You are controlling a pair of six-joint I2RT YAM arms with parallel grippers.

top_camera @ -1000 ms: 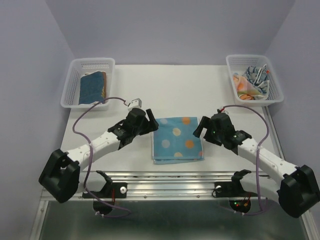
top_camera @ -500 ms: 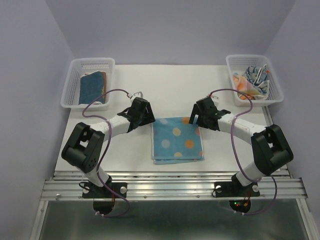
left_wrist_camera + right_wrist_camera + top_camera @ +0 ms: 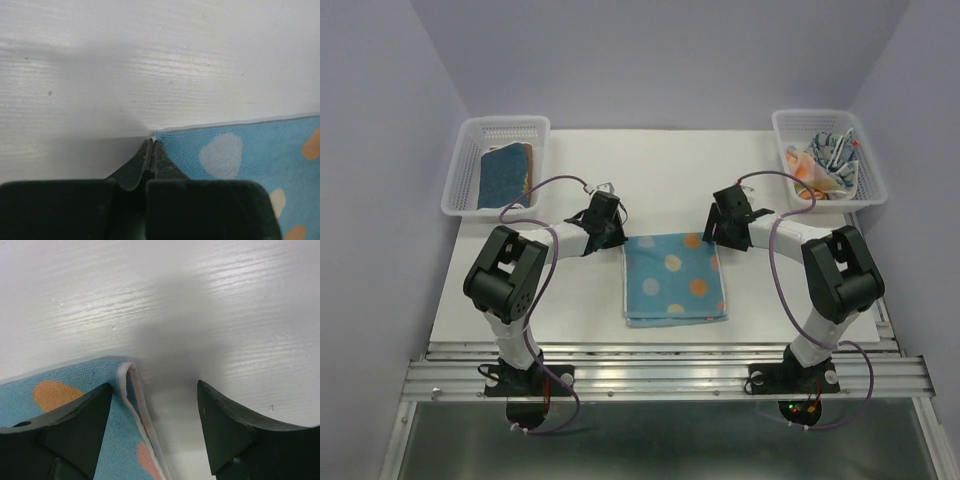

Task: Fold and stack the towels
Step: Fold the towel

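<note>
Corners at the far edge of the blue dotted towel [image 3: 675,282] are what the next move is thought to turn on. The towel is laid flat near the middle of the table [image 3: 660,170], between the two arms, and its far edge is stretched from left to right. The left gripper [image 3: 151,145] is set right at the far left corner with its jaws pressed tight together; whether any cloth is pinched cannot be told. The right gripper [image 3: 153,387] is held wide open, and the far right corner is seen in the gap, close to one finger, with bare table across the rest. Each corner is nearest to the arm on its own side. The right jaws would likely need to be closed on the cloth before the far edge could be lifted.
</note>
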